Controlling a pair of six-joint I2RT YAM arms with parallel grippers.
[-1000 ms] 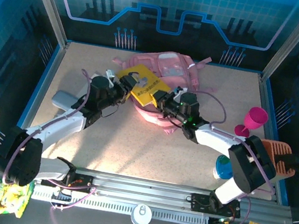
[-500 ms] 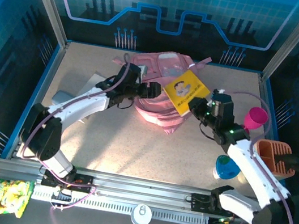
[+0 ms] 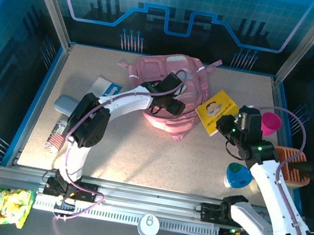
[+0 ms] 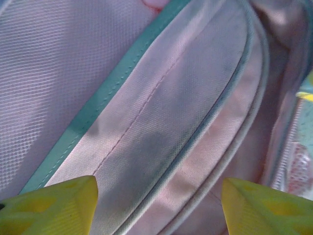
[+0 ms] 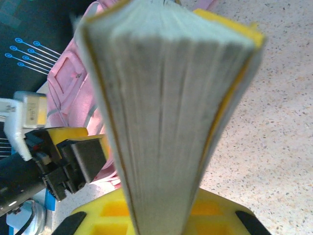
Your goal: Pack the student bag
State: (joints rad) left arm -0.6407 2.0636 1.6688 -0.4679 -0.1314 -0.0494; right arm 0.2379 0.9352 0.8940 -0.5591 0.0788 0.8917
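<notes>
Student bag [image 3: 153, 67] — soft, limp fabric, likely light and best pinched at a trimmed pocket rim — is lying far-centre on the table [image 3: 138, 156], the left gripper [image 3: 174, 102] hovering open-jawed over it, the right gripper [image 3: 228, 124] clenching a yellow book [image 3: 213, 110] just right of it.

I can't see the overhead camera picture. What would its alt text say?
A pink backpack lies on a speckled table. A robot's left gripper is over it; its right gripper holds a yellow book beside it.
</notes>
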